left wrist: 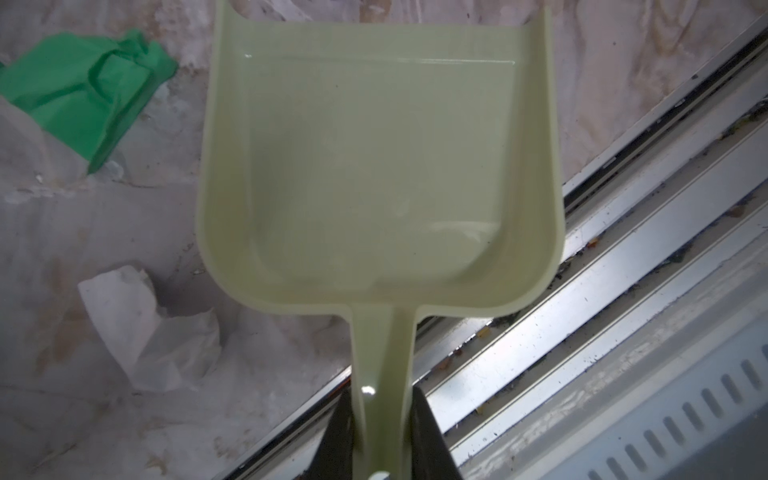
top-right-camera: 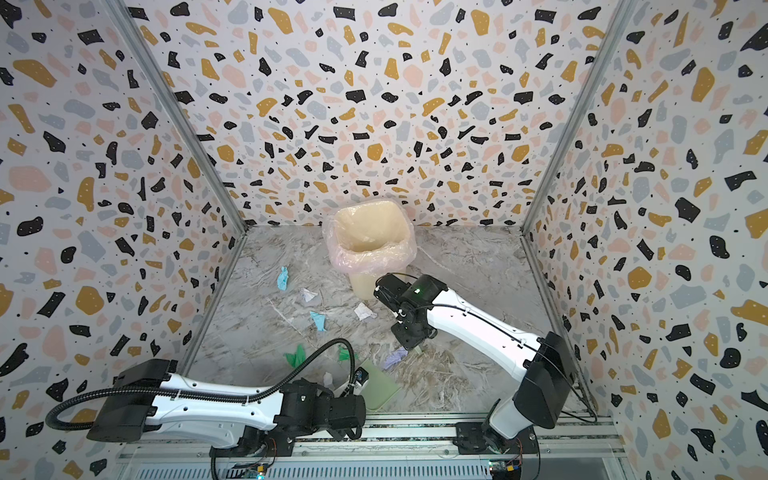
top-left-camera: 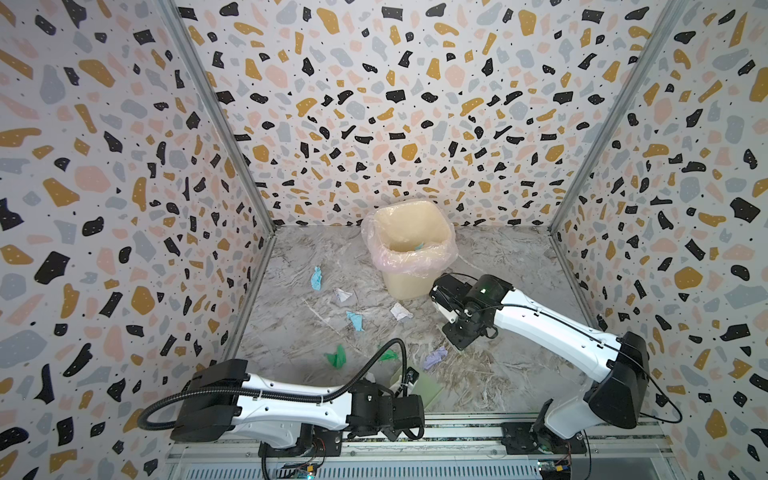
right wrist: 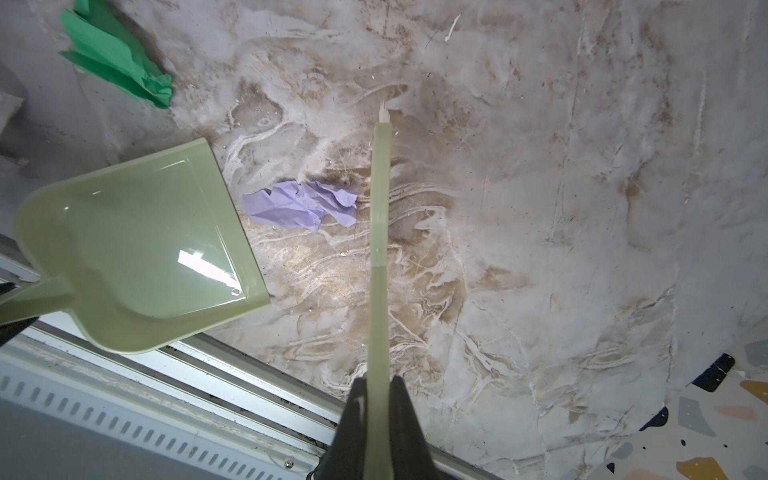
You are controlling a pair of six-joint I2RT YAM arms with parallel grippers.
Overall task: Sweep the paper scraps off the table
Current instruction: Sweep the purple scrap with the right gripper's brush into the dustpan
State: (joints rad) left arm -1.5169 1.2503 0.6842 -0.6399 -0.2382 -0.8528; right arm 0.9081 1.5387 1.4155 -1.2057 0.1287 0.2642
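Both clenched: left gripper (left wrist: 384, 434) on dustpan (left wrist: 374, 166) handle, right gripper (right wrist: 378, 415) on brush (right wrist: 380, 199). Sweep lilac scrap (right wrist: 303, 205) into dustpan, bristles low, lip flat on table (right wrist: 540, 208).

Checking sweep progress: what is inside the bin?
The bin holds a pinkish liner and one blue-green paper scrap by its near wall. Its bottom is hidden behind the near rim.

Glossy plastic dustpan (left wrist: 374, 166); crumpled paper scraps (right wrist: 301, 205); marble-look table (right wrist: 540, 208).
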